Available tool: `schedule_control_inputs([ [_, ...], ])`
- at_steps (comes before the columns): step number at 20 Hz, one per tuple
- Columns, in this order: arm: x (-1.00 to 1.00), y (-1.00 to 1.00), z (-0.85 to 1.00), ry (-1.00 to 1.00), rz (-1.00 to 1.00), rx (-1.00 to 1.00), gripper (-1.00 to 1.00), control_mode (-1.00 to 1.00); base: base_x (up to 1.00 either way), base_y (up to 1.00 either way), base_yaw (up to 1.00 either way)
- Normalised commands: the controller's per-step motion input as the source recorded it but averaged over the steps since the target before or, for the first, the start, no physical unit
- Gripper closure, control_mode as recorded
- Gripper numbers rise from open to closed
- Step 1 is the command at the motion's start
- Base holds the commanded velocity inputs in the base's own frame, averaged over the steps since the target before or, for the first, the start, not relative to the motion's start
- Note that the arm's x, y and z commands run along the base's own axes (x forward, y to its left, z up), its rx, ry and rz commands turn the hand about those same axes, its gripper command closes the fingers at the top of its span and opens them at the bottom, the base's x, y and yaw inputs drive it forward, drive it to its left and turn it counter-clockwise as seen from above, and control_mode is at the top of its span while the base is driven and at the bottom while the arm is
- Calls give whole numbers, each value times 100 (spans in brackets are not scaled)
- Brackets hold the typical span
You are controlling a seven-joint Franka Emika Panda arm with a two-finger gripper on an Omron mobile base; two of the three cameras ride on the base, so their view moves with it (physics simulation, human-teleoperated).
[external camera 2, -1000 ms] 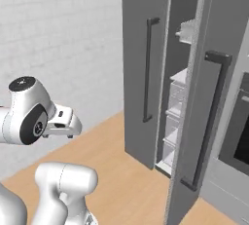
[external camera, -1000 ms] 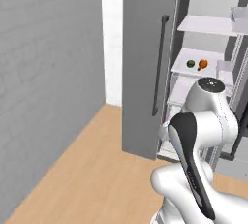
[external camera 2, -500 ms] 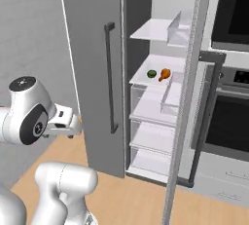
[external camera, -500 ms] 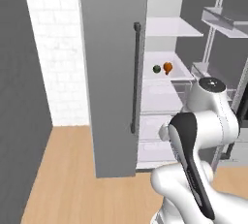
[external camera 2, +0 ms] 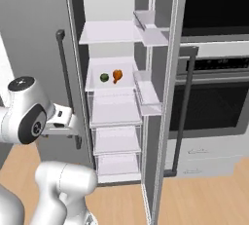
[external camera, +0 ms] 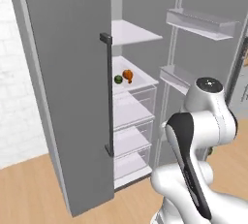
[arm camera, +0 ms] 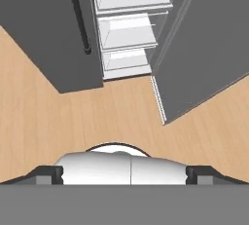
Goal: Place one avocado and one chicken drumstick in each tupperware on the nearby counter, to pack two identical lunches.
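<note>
Base has driven and swung since a second ago: both base views shifted wholesale, so that is camera motion, not the items moving. Earlier the fridge sat off to the right behind its door; now both base views look into the open fridge (external camera 2: 116, 97) more squarely.

Avocado (external camera: 118, 79) and chicken drumstick (external camera: 128, 75) sit side by side on a middle white fridge shelf (external camera: 138, 80), near each other, contact not resolvable. In the right base view the avocado (external camera 2: 104, 77) is left of the drumstick (external camera 2: 117, 75). Same shelf as in the earlier frames.

Left fridge door (external camera: 68, 87) with its dark vertical handle (external camera: 109, 92) stands closed, and the right door (external camera 2: 168, 97) open. A built-in black oven (external camera 2: 214, 97) sits right of the fridge.

Arm is folded near the base, well apart from the shelf. Tool (arm camera: 125, 174) points down at the wooden floor (arm camera: 58, 121) in front of the fridge's lower drawers (arm camera: 124, 39); fingertips (arm camera: 48, 174) sit wide apart at the frame edges, nothing between them. Same spread as before.
</note>
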Motion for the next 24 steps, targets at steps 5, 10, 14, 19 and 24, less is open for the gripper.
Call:
schedule_control_inputs([
  [5,0,0,0,0,0,0,-100,100,27,28,-30],
  [10,0,0,0,0,0,0,-100,100,44,-4,3],
  [14,0,0,0,0,0,0,-100,100,55,-7,2],
  [19,0,0,0,0,0,0,-100,100,67,0,0],
  [24,0,0,0,0,0,0,-100,100,67,-12,1],
])
